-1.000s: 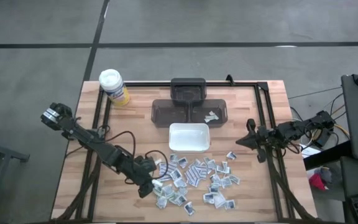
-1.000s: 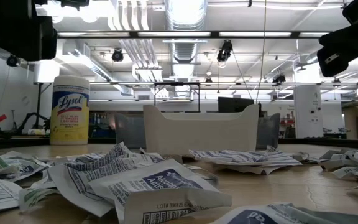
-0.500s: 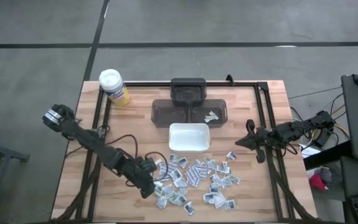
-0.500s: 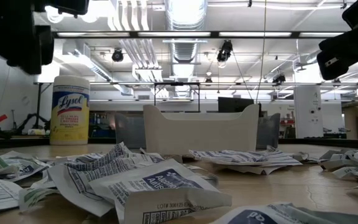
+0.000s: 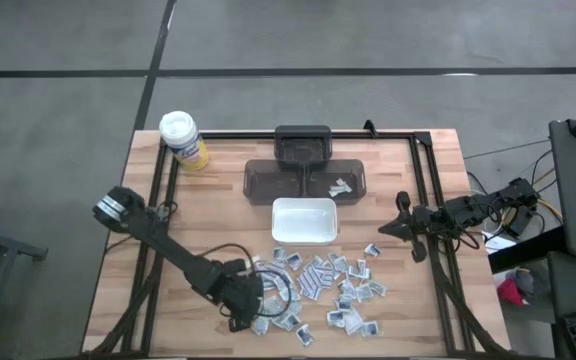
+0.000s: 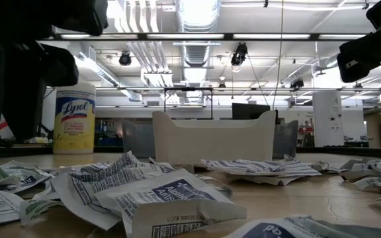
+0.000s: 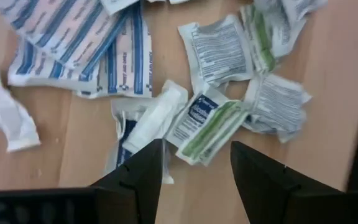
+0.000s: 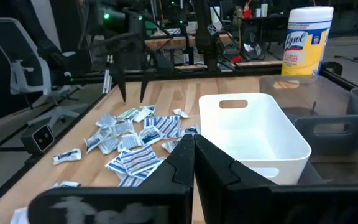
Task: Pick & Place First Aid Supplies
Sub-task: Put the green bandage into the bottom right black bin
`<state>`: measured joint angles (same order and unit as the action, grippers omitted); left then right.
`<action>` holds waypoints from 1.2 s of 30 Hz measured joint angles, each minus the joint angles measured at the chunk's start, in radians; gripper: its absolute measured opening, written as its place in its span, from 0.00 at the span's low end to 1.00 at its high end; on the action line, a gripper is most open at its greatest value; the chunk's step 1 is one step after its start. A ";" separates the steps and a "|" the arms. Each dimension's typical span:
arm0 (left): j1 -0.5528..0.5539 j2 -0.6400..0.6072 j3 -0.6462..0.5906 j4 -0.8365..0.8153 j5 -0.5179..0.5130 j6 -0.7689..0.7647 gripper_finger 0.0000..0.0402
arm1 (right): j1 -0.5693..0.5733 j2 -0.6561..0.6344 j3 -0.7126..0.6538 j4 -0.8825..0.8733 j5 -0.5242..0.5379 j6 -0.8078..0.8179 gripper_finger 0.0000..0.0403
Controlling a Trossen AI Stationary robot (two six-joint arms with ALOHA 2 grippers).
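While your left gripper (image 5: 249,300) is hanging over the near-left edge of the packets (image 5: 318,290), its fingers (image 7: 143,171) are standing wide apart with nothing between them — you are lining up a grab, not carrying one. In the left wrist view a green-striped packet (image 7: 207,124) and a crumpled white one beside it are lying just ahead of the gap, so that pair looks like your target. The packets are lying loose and overlapping on the table (image 5: 118,290), just in front of the white tray (image 5: 304,220); coming straight down keeps you from dragging neighbours along, though overlapping ones may come up too. A few packets are already sitting in the right half of the dark bin (image 5: 305,180) behind the tray — that is probably where the rest are going, but I cannot say for certain. The tray itself is looking empty. Your right gripper (image 5: 388,229) is waiting beside the right rail, fingers pressed together and holding nothing, parked clear so the left arm has room. The yellow canister (image 5: 183,140) is standing at the far-left corner, out of your way
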<state>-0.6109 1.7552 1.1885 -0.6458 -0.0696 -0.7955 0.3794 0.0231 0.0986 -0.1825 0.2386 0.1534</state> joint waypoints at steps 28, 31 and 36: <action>-0.002 0.076 0.074 -0.017 -0.004 0.080 0.45 | 0.000 0.000 0.000 0.000 0.000 0.000 0.02; -0.006 0.082 0.093 -0.016 -0.007 0.105 0.45 | 0.000 0.000 0.000 0.000 0.000 0.000 0.02; -0.018 0.084 0.087 -0.017 -0.007 0.133 0.45 | 0.000 -0.001 0.000 0.000 0.000 0.000 0.02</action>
<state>-0.6293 1.8389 1.2752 -0.6623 -0.0770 -0.6621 0.3790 0.0223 0.0986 -0.1825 0.2386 0.1532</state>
